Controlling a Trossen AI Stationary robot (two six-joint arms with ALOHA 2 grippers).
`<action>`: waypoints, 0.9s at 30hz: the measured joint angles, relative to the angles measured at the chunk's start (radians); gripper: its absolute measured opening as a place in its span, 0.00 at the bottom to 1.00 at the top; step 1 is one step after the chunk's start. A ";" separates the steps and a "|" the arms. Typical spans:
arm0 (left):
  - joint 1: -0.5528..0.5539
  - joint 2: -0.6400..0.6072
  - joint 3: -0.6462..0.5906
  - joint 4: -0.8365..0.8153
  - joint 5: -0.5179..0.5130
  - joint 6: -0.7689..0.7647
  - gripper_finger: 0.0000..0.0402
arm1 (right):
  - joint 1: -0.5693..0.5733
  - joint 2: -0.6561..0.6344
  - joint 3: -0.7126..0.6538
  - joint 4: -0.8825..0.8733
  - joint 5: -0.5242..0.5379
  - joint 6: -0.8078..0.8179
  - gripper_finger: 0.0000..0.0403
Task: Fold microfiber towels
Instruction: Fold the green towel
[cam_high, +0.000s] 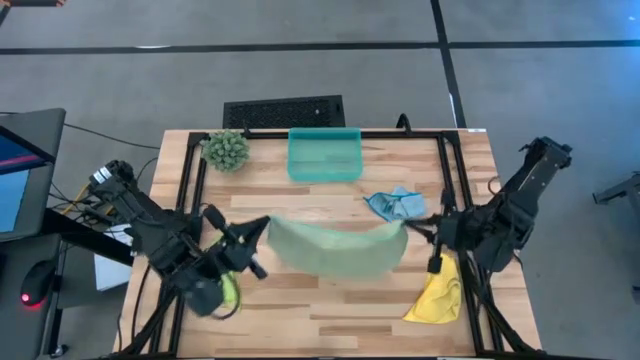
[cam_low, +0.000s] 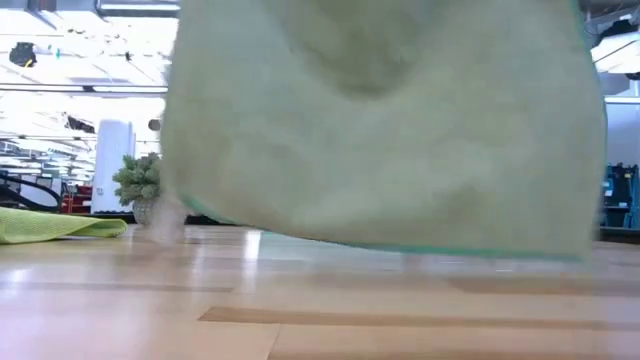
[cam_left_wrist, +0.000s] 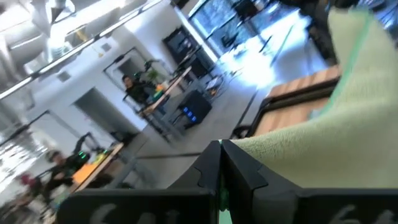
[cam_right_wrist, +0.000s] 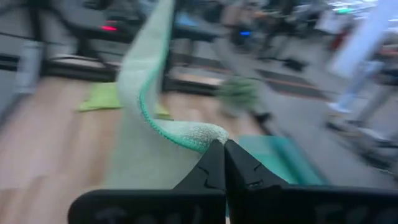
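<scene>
A pale sage green towel (cam_high: 340, 247) with a teal hem hangs slack in the air between my two grippers. My left gripper (cam_high: 262, 226) is shut on its left end and my right gripper (cam_high: 412, 229) is shut on its right end. In the low view the towel (cam_low: 380, 130) fills most of the picture, and its lower hem is just above the table top. The light blue towel (cam_high: 395, 203) lies crumpled on the table behind the right gripper. The yellow towel (cam_high: 437, 293) lies at the near right. The lime green towel (cam_high: 231, 291) lies under my left arm. My left gripper pinches the sage towel's left end (cam_left_wrist: 252, 144) between its two fingertips, coming level from the table's left. The cloth runs away from the tips toward the other arm. My right gripper pinches the towel's teal-hemmed edge (cam_right_wrist: 202, 134) at its right end between its fingertips, coming nearly level from the table's right. The hem curls just before the tips, and the cloth sags toward the left gripper.
A teal plastic tray (cam_high: 325, 155) stands at the far middle of the table, and a spiky green plant ball (cam_high: 227, 150) at the far left. A black frame (cam_high: 448, 180) runs along the table's edges. Bare wood shows at the near middle (cam_high: 330, 320).
</scene>
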 joint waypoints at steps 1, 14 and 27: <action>0.024 -0.001 0.000 -0.079 0.000 -0.080 0.00 | -0.017 -0.007 0.000 -0.015 0.033 0.000 0.02; 0.342 -0.014 0.010 -0.460 -0.062 -0.280 0.00 | -0.360 -0.011 0.000 -0.064 0.288 -0.181 0.01; 0.249 -0.015 -0.222 -0.351 0.579 -0.496 0.00 | -0.275 0.227 -0.119 -0.099 -0.483 0.154 0.02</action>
